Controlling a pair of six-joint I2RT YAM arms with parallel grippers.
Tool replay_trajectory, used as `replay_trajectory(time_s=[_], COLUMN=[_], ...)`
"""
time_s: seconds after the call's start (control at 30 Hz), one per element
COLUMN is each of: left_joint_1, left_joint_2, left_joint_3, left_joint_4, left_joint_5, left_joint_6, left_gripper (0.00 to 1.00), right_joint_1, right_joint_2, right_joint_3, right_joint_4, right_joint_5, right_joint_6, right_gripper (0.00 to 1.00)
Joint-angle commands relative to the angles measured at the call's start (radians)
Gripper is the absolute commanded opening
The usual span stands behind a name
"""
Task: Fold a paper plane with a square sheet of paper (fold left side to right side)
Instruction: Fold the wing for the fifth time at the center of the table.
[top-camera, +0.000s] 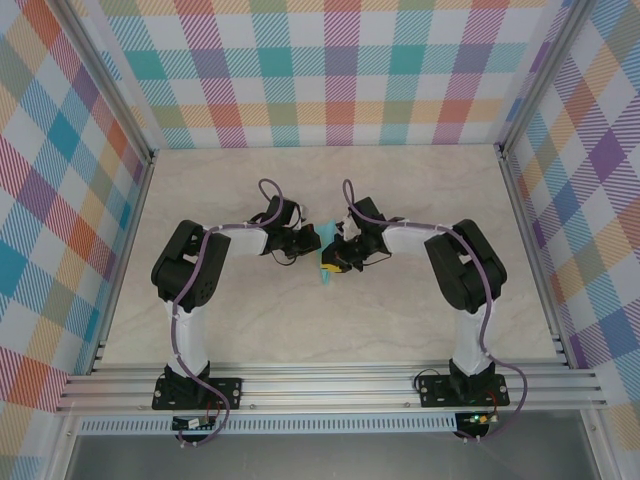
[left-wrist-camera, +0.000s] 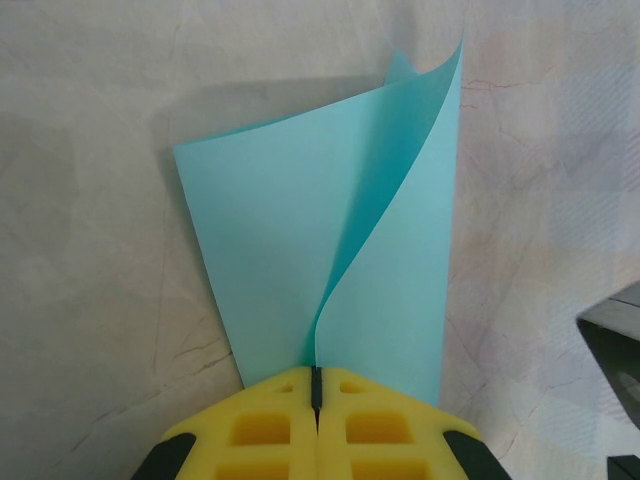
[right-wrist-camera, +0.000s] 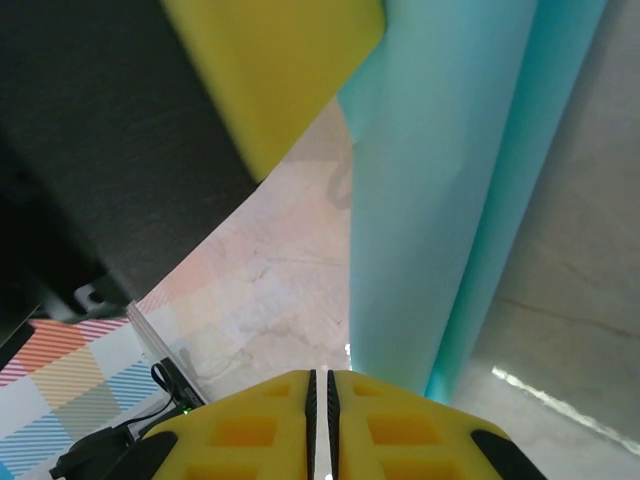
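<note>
The square sheet of paper (top-camera: 327, 266) is turquoise-blue and lies at the table's centre between both arms. In the left wrist view the paper (left-wrist-camera: 290, 240) is a tapering folded shape with its upper flap curling up off the layer below. My left gripper (left-wrist-camera: 317, 375) is shut on the narrow near end of that flap; from above it sits at the paper's left (top-camera: 311, 243). My right gripper (right-wrist-camera: 320, 378) is slightly open, with a narrow gap between its pads. The paper (right-wrist-camera: 430, 200) runs past its right finger, not between the pads. From above it is over the paper's right side (top-camera: 341, 262).
The pale marbled table (top-camera: 250, 330) has plaid walls on three sides and aluminium rails along the left, right and near edges. The left gripper's yellow finger (right-wrist-camera: 280, 70) and dark body hang close in front of the right wrist camera.
</note>
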Motion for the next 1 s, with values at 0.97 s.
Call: replay_trajectory(time_s=[0.97], left_joint_1=[0.014], left_joint_2=[0.051], left_joint_3=[0.016], left_joint_4=[-0.103], left_joint_5=[-0.091], left_joint_6=[0.001], left_gripper=[0.00], right_joint_1=[0.025], right_joint_2=[0.090], right_joint_3=[0.076], right_joint_4=[-0.209], right_joint_5=[0.026], right_joint_6=[-0.050], right_gripper=[0.14])
